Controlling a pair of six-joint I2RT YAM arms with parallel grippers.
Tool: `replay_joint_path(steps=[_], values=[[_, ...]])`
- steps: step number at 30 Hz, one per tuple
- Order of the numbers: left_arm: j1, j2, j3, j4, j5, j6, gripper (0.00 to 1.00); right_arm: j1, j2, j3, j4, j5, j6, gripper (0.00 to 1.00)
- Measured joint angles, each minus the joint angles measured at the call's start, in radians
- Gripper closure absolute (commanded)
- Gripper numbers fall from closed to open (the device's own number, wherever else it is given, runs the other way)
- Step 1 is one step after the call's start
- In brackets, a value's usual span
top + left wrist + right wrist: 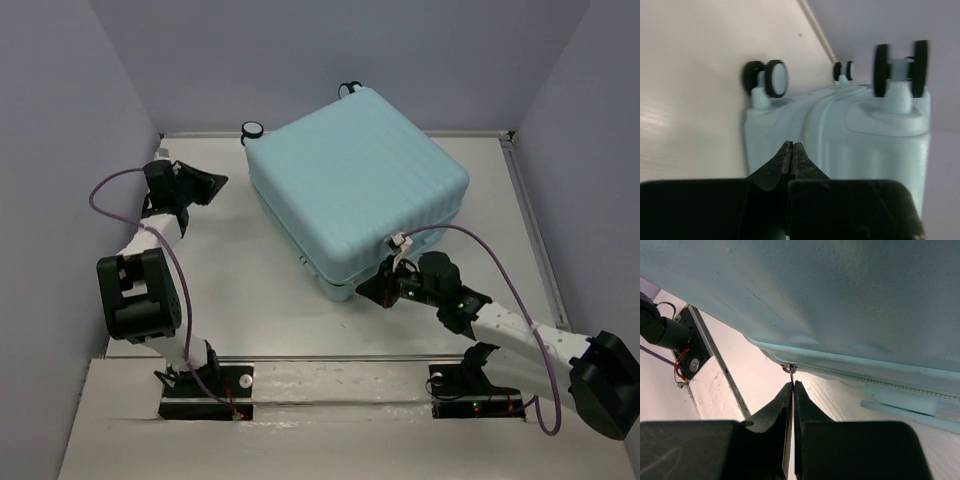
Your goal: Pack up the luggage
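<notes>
The luggage (355,185) is a pale aqua hard-shell suitcase lying closed and flat on the table, its caster wheels (252,130) toward the back. My right gripper (792,384) is at its near corner, shut on the thin metal zipper pull (790,371) that hangs from the zipper line (865,375). In the top view the same gripper (372,291) sits against the case's front corner. My left gripper (791,144) is shut with nothing between its jaws. It points at the wheeled end of the luggage (850,130), a little apart from it, at the table's left (215,183).
White table (240,280) enclosed by grey-violet walls. A raised rim (525,215) runs along the right side. Both arm bases (205,385) sit on the near ledge, with purple cables looping above them. The left arm's elbow (140,290) stands at the near left.
</notes>
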Motion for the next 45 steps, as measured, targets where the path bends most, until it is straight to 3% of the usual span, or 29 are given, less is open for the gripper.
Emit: replay_joint_path(steps=[2,5,6,10,12,14,19,24,34,45], values=[[0.028,-0.011,-0.045,-0.027,-0.01,0.018,0.94,-0.013,0.025,0.022,-0.004,-0.009,-0.01,0.93],[0.018,-0.119,-0.103,-0.122,-0.074,0.094,0.94,-0.032,0.068,0.061,-0.005,-0.023,-0.018,0.69],[-0.014,-0.187,-0.12,-0.154,-0.105,0.123,0.94,-0.04,0.078,0.066,-0.002,-0.029,-0.02,0.54],[-0.247,-0.477,-0.227,-0.156,-0.206,0.189,0.94,-0.055,0.056,0.023,0.021,-0.013,-0.002,0.45],[-0.414,-0.599,-0.313,-0.127,-0.219,0.196,0.94,-0.064,0.051,-0.013,0.028,-0.005,0.011,0.44],[-0.476,-0.655,-0.404,-0.102,-0.242,0.184,0.94,-0.064,0.056,-0.034,0.047,0.009,0.018,0.44],[-0.63,-0.59,-0.578,-0.1,-0.337,0.126,0.94,-0.063,0.11,-0.072,0.164,0.038,0.052,0.4],[-0.739,-0.571,-0.602,-0.076,-0.385,0.114,0.94,-0.031,0.141,-0.125,0.306,0.069,0.062,0.37],[-0.798,-0.536,-0.601,-0.002,-0.417,0.121,0.94,0.106,0.22,-0.12,0.529,0.175,0.038,0.42],[-0.824,-0.521,-0.595,0.002,-0.435,0.134,0.94,0.216,0.241,-0.103,0.501,0.448,0.006,0.57]])
